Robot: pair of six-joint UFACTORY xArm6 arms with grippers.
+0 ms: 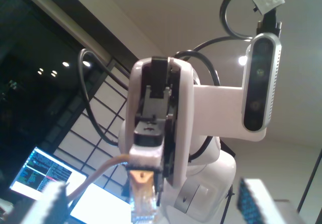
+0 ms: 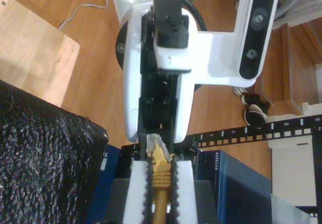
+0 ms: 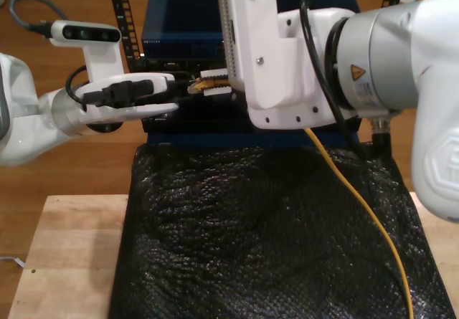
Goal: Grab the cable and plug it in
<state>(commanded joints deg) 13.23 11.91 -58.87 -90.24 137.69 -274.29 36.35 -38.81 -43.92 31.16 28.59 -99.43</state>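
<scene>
The yellow cable (image 3: 358, 197) runs up across the black mat from the exterior view's lower right to my second gripper (image 3: 215, 82), the big arm on that view's right. Its white toothed fingers (image 2: 138, 183) are shut on the yellow boot (image 2: 161, 173), and the clear plug tip (image 2: 153, 143) sticks out beyond them. My first gripper (image 3: 172, 93), on the arm at the exterior view's left, faces the plug (image 3: 198, 85) from close by. Its fingertips (image 1: 50, 199) stand wide apart and open, with the plug (image 1: 141, 199) ahead between them.
A blue network switch (image 3: 179, 18) sits in a black rack (image 3: 122, 18) behind the grippers. Black bubble wrap (image 3: 265, 240) covers a wooden table (image 3: 64, 254) in front. A pair of shoes (image 2: 254, 113) lies on the wood floor. A lit monitor (image 1: 40, 173) shows behind.
</scene>
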